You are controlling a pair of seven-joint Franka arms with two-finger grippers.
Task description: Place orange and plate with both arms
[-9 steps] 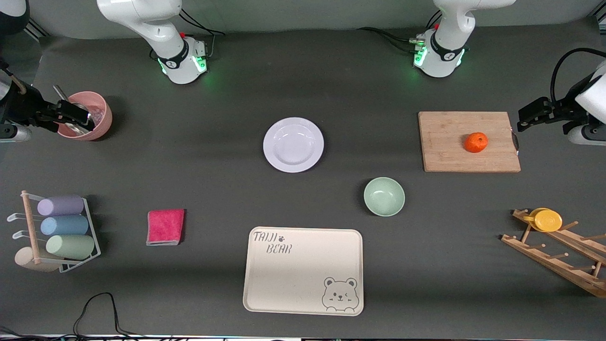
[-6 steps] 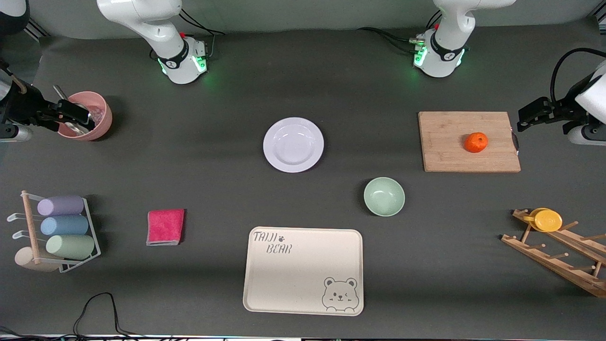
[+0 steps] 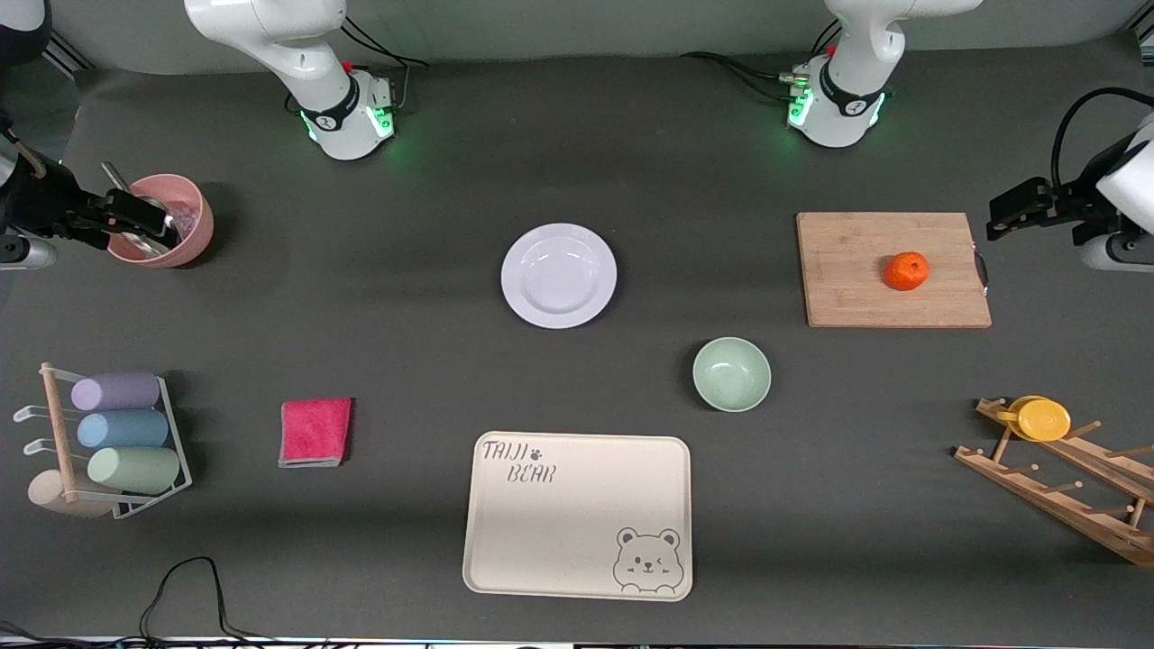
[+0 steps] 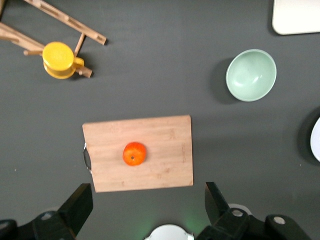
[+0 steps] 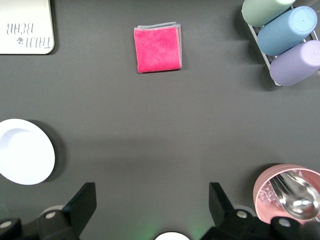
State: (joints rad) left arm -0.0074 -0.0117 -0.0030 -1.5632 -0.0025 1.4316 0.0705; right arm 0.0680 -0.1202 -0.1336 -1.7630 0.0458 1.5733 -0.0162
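1. Front view shows your left gripper spread wide and empty, now shifted slightly up from a moment ago, just off the cutting board holding the orange.
2. Your right gripper, also wide and empty, is still over the pink cup.
3. The plate sits untouched mid-table; neither pickup has begun.

One orange, one plate, one green bowl, one pink bowl, one board, one tray, one cloth, one yellow cup, two racks, four tumblers.
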